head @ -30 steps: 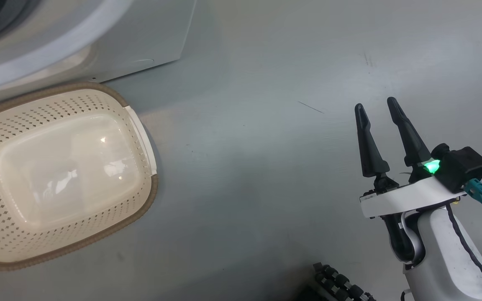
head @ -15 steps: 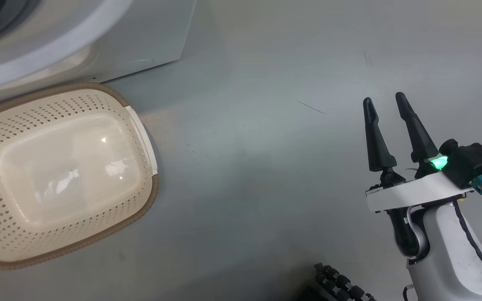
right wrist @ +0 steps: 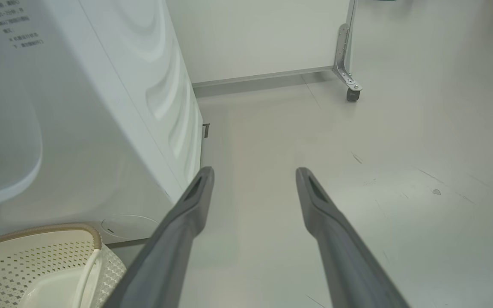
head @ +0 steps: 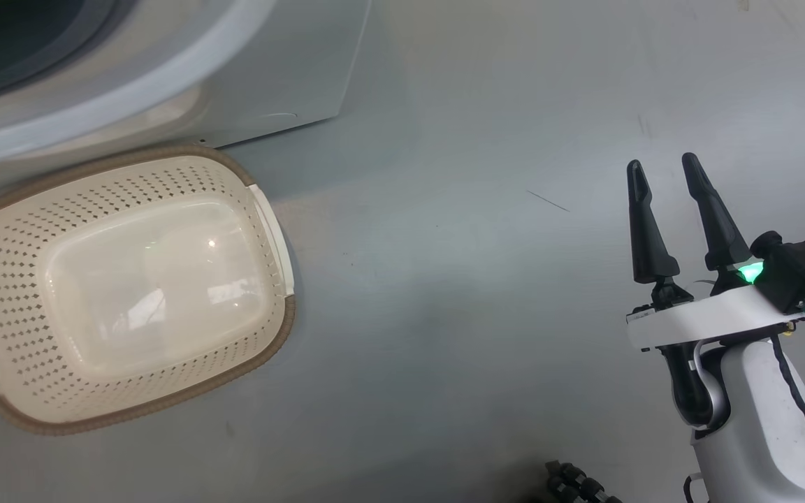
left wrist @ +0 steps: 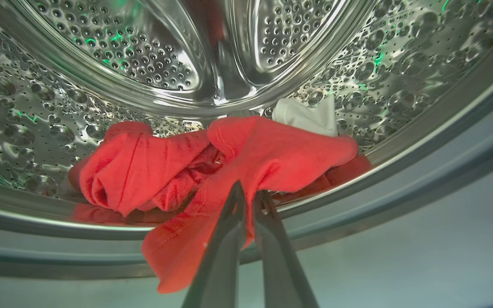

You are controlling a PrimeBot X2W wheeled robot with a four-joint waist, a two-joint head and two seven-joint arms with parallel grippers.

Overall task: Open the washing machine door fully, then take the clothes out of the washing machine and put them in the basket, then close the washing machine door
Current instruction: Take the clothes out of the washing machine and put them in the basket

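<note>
At the drum's lip, your left gripper (left wrist: 249,192) is pinched shut on the clothes (left wrist: 272,158), likely to drag them out. Basket (head: 11,279) waits empty just below the washing machine (head: 291,63). Right gripper (head: 662,162) is spread, holding nothing, well apart.

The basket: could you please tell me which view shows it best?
The head view: the basket lies nearly whole there, seen from above, empty, by the washing machine. The right wrist view catches just one corner and a handle. The left wrist view faces the drum and the clothes.
</note>
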